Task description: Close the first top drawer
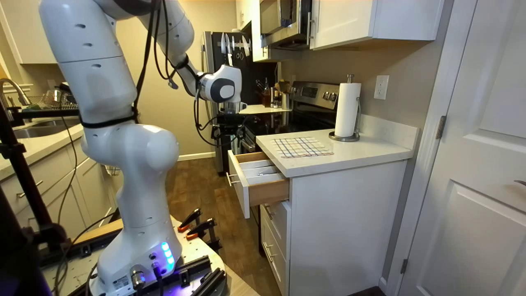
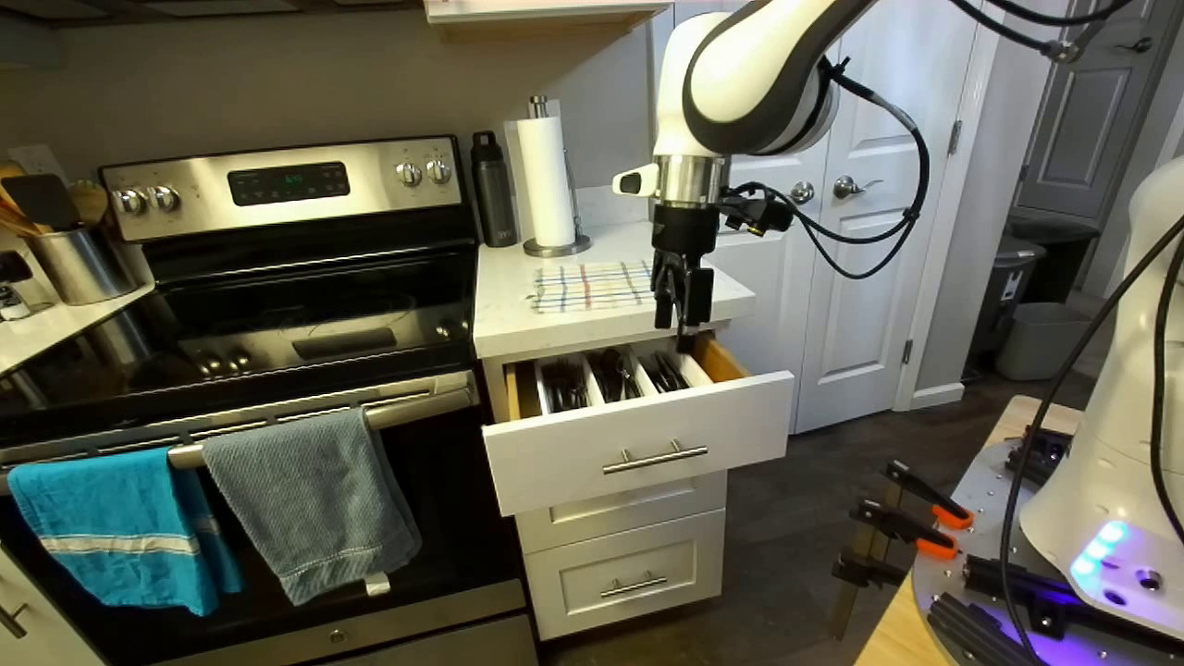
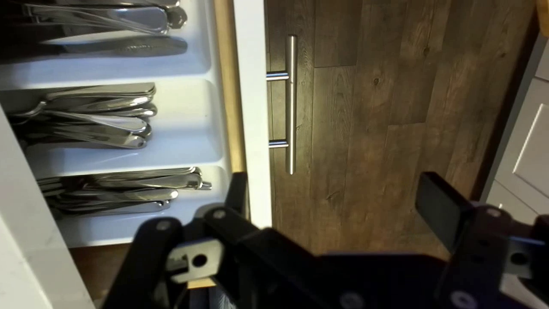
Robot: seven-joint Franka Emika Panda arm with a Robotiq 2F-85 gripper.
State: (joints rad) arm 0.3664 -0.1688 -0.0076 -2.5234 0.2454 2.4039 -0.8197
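Note:
The top drawer (image 2: 555,462) is pulled out under the counter; it also shows in an exterior view (image 1: 238,181). Its white front and bar handle (image 3: 292,103) show in the wrist view, the front's top edge (image 3: 253,111) running lengthwise. A white tray (image 3: 210,103) with cutlery lies inside. My gripper (image 3: 339,197) is open and empty, its fingers wide apart. In the wrist view one finger overlaps the inner side of the drawer front and the other is over the floor outside. In an exterior view the gripper (image 2: 680,324) points down above the drawer; contact cannot be told.
The counter (image 1: 345,158) above holds a checked cloth (image 1: 302,147) and a paper towel roll (image 1: 347,109). The stove (image 2: 305,324) stands beside the drawer, with towels (image 2: 305,499) on its handle. A lower drawer (image 2: 638,573) is shut.

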